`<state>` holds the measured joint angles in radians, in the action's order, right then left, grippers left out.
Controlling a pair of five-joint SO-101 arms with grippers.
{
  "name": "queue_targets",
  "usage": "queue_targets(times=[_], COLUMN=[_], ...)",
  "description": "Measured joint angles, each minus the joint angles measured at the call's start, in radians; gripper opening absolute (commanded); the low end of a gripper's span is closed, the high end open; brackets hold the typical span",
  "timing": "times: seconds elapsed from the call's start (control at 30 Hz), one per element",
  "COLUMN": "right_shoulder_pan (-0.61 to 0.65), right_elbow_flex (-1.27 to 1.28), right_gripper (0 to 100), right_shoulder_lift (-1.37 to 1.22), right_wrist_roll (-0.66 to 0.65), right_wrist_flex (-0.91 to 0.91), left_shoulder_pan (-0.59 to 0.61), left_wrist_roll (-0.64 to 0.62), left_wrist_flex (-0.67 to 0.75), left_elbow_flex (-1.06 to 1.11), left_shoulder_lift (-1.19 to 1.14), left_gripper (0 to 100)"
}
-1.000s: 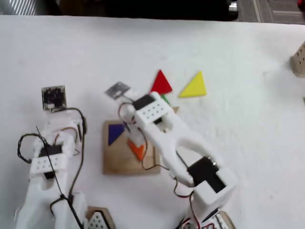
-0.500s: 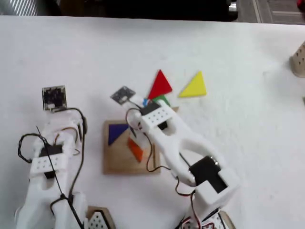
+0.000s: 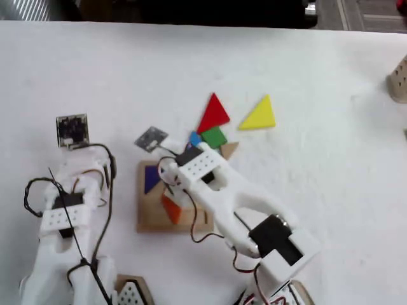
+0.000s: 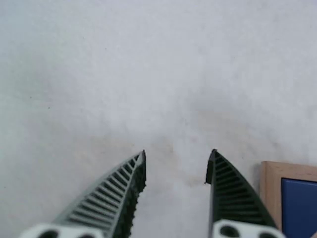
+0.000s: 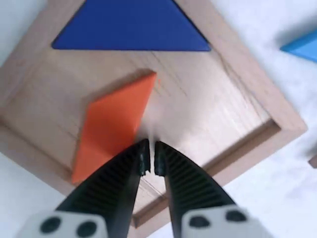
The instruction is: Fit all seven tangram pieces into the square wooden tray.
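Note:
The square wooden tray (image 3: 146,219) lies at the table's middle. In it are a dark blue triangle (image 3: 151,178) (image 5: 131,25) and an orange parallelogram (image 3: 170,207) (image 5: 111,121). My right gripper (image 5: 151,158) is shut and holds nothing, with its tips over the bare tray floor (image 5: 208,114) right beside the orange piece's edge. Beyond the tray lie a red triangle (image 3: 213,113), a yellow triangle (image 3: 259,114), a green square (image 3: 214,136), a light blue piece (image 3: 194,138) (image 5: 302,44) and a tan piece (image 3: 229,150). My left gripper (image 4: 176,166) is open over bare table, left of the tray's corner (image 4: 277,171).
A beige perforated object (image 3: 399,79) stands at the right edge. The arms' wooden bases (image 3: 130,289) sit at the near edge. The white table (image 3: 191,63) is open on the far side and to the right.
The right arm drew back and swung left over the tray, uncovering the green square and light blue piece. The orange piece shifted slightly left in the tray. The left arm stayed still.

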<state>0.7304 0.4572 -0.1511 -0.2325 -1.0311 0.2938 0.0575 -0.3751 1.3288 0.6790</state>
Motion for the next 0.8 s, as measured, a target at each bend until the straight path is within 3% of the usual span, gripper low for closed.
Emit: queue_targets(times=[0.4, 0.8], right_shoulder_pan=[0.117, 0.061], right_elbow_flex=[0.0, 0.038], right_gripper=[1.7, 1.7], right_shoulder_lift=[0.0, 0.046], right_wrist_roll=[0.068, 0.06], right_wrist_flex=[-0.002, -0.098], left_shoulder_pan=[0.0, 0.0], left_wrist_roll=[0.0, 0.0], left_wrist_flex=[0.0, 0.0], left_elbow_flex=[0.0, 0.0], left_shoulder_lift=[0.0, 0.0], left_gripper=[21, 21])
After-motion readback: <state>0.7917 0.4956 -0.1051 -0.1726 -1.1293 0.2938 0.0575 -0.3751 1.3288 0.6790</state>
